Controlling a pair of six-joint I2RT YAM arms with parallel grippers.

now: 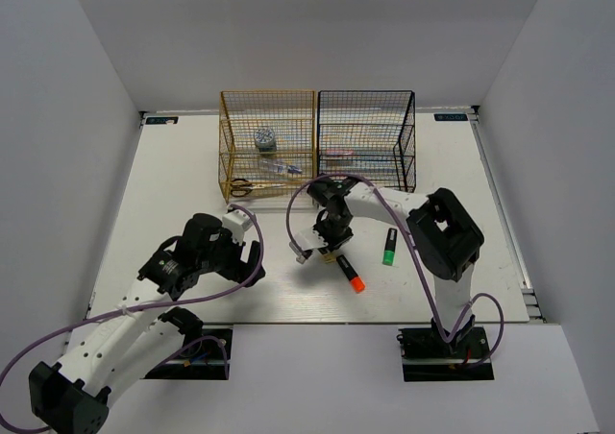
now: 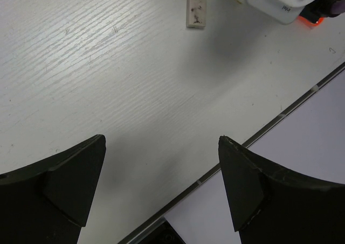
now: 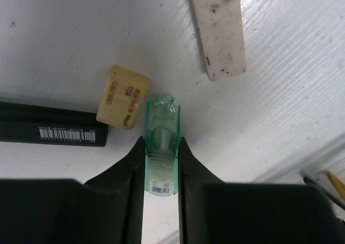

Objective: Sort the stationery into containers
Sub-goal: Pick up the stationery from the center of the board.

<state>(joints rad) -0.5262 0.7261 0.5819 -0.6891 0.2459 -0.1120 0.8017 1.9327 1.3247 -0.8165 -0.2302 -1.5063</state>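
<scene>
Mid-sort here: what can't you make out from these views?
- Top view: green piece in right gripper, hidden under the wrist.
- Right wrist view: black highlighter cut off at left edge, cap out of frame.
- Top view: black rack's contents, too small behind mesh.

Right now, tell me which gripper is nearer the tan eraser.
Right. The right gripper is right beside the tan eraser, its fingers closed on a clear green item next to it. The left gripper hangs open over the table, farther off to the left.
</scene>
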